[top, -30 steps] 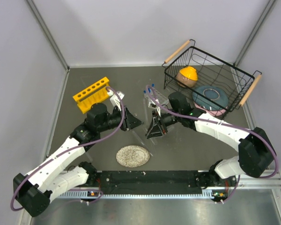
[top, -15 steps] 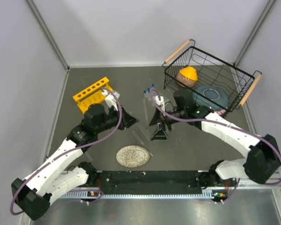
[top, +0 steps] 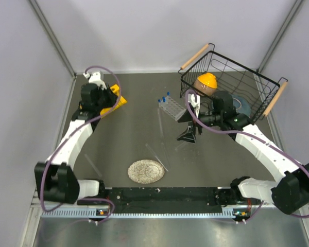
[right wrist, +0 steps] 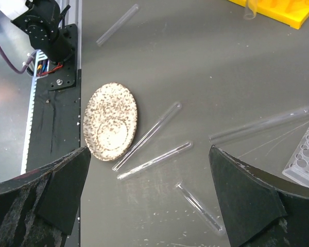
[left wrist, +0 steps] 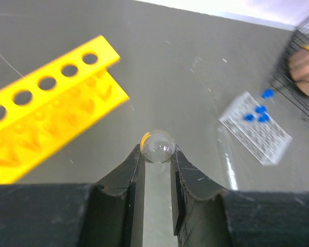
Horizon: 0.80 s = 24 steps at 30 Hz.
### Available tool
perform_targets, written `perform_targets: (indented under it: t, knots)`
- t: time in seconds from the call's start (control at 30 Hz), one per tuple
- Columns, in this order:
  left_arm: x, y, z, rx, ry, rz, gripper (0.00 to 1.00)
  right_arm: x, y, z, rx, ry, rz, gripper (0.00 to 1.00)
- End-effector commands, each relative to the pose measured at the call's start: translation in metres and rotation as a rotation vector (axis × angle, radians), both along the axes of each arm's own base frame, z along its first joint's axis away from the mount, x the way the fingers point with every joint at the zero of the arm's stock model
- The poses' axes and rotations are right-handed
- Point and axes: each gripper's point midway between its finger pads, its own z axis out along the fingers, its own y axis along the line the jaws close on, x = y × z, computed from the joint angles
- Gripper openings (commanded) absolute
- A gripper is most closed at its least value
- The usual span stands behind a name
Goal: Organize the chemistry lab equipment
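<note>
Left gripper (left wrist: 157,157) clamped on a long thin clear test tube (left wrist: 157,146), seen end-on, axis across the fingers; yellow six-hole plastic tube rack (left wrist: 67,110) lies apart at left of the wrist frame, holes in a diagonal row; left arm nearer; right gripper (right wrist: 149,185) spread wide, empty, above loose clear tubes (right wrist: 147,135)

Rack (left wrist: 51,118) yellow; vial caps (left wrist: 262,117) blue; disc (right wrist: 110,121) brown-speckled; tubes (right wrist: 146,137) clear.
</note>
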Motion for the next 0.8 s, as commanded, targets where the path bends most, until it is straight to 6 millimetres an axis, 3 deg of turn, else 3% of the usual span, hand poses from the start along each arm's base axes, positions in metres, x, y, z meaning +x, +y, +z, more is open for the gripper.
perform_targets:
  t: [0.0,0.23,0.53,0.77]
  knots:
    - [0.056,0.031,0.05,0.099,-0.194,0.086,0.06,-0.004,0.001,0.009,0.02,-0.067,0.037,0.99]
    - [0.101,0.048,0.05,0.132,-0.193,0.125,0.06,-0.001,0.001,0.002,-0.001,-0.07,0.036,0.99]
    - [0.125,0.053,0.056,0.175,-0.2,0.128,0.06,-0.001,0.003,-0.003,-0.02,-0.072,0.043,0.99]
    - [0.135,0.055,0.049,0.21,-0.179,0.117,0.06,-0.001,0.003,-0.006,-0.026,-0.065,0.044,0.99]
